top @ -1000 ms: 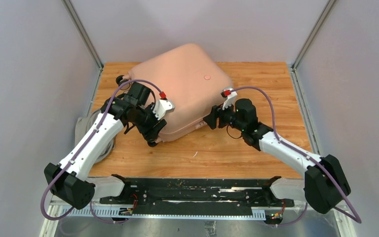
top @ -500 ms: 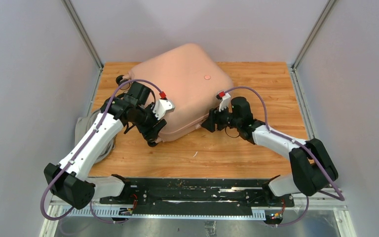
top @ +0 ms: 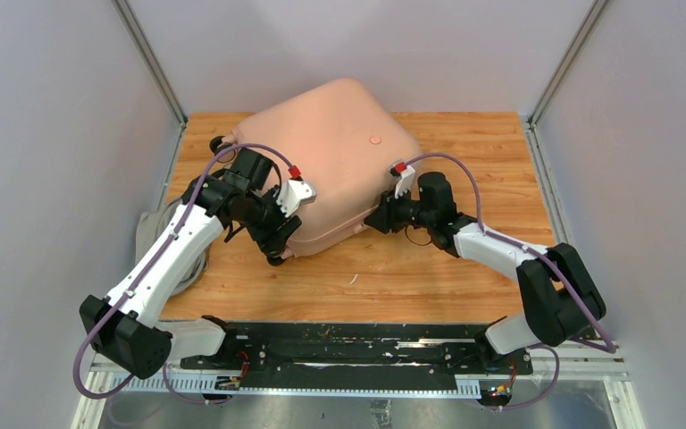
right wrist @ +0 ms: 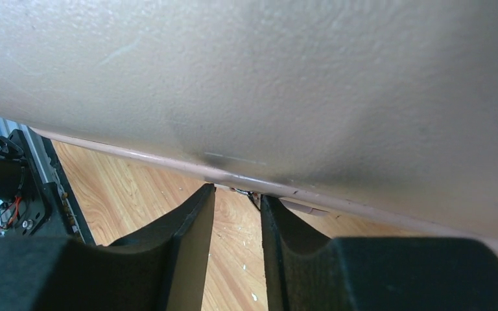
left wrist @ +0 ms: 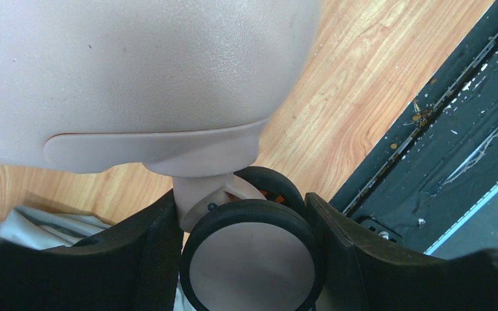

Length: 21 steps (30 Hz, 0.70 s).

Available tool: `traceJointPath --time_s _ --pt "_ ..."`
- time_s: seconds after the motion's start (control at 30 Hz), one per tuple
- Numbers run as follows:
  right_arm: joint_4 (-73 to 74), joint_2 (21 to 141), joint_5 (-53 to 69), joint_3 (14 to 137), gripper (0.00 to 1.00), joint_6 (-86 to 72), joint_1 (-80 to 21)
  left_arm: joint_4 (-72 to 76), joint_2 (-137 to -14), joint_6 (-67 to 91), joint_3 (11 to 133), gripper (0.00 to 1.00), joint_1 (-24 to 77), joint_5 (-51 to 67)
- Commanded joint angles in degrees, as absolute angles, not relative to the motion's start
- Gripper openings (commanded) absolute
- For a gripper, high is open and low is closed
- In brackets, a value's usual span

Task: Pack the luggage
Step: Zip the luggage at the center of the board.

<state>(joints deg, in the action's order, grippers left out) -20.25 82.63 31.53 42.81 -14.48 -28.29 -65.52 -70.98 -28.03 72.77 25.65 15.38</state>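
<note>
The pale pink luggage (top: 330,152) lies closed and flat on the wooden table, turned at an angle. My left gripper (top: 281,248) is at its near left corner, shut on a black-and-pink wheel (left wrist: 253,259); the pads press the wheel from both sides (left wrist: 240,197). My right gripper (top: 377,219) is at the near right edge, low against the shell. In the right wrist view the shell (right wrist: 298,78) fills the top and the fingertips reach under its rim; the gripper (right wrist: 237,194) is open by a narrow gap. A small dark piece hangs at the seam by the right fingertip.
A grey cloth bundle (top: 154,231) lies off the table's left edge behind my left arm and shows in the left wrist view (left wrist: 39,223). A black rail (top: 339,344) runs along the near edge. Grey walls stand close on both sides.
My right arm has folded its elbow in and its gripper has slid a little left, closer against the luggage's near edge. The left arm and the luggage have not moved.
</note>
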Motion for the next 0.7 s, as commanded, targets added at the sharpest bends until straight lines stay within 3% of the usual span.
traceJointPath --time_s 0.0,0.2,0.3,0.67 --pt "-23.9 83.3 32.5 43.6 0.32 -15.3 -27.5 -58.2 -69.7 -32.0 76.4 0.0 27.5 21.6" --pt "-26.5 83.7 31.5 42.1 0.15 -16.7 -27.5 -58.3 -69.6 -31.8 76.4 0.0 27.5 21.5" --pt "-28.2 83.3 31.2 41.2 0.01 -16.9 -27.5 -58.3 -69.6 -31.5 76.5 0.0 27.5 21.7" --pt "-30.0 79.5 31.1 38.7 0.0 -15.8 -31.5 -58.3 -70.9 -31.3 76.5 0.0 27.5 23.6"
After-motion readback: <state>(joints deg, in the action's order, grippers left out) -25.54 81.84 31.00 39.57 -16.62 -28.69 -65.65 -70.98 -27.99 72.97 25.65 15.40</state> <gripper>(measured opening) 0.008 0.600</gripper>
